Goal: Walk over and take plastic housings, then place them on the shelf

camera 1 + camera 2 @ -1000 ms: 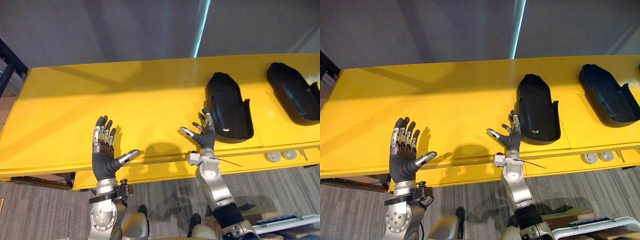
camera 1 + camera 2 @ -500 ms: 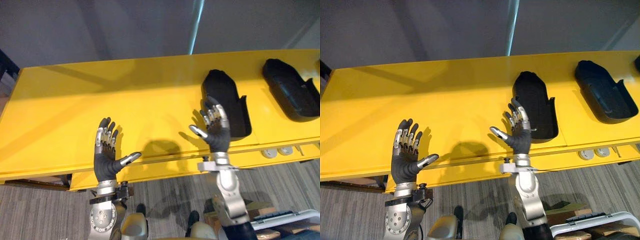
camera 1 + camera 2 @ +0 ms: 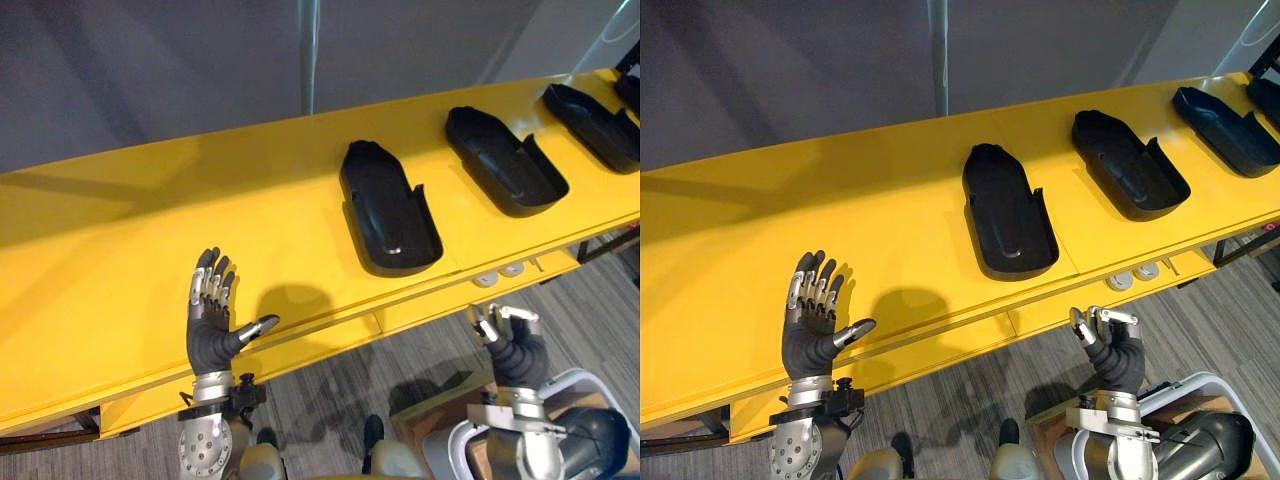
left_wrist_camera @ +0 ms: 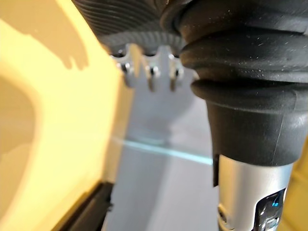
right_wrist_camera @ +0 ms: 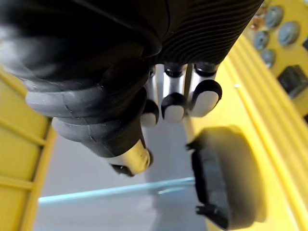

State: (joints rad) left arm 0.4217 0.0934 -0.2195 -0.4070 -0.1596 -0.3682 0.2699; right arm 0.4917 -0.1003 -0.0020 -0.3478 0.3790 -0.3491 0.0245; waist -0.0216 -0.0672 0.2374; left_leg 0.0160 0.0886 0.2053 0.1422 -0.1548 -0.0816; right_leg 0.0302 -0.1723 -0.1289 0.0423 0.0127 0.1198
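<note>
Black housing (image 3: 388, 205) points away on yellow table (image 3: 120, 230) | right hand (image 3: 512, 345) nearer, curled, empty | left hand (image 3: 212, 322) open wide

slightly glossy black plastic housings (image 3: 388, 212), smooth yellow painted shelf (image 3: 130, 225)

A grey wall (image 3: 150, 70) with a pale vertical strip (image 3: 310, 50) stands at the back. Grey striped carpet (image 3: 970, 385) covers the floor. Two small round discs (image 3: 1118, 281) lie side by side, above a brown cardboard box (image 3: 440, 425).
</note>
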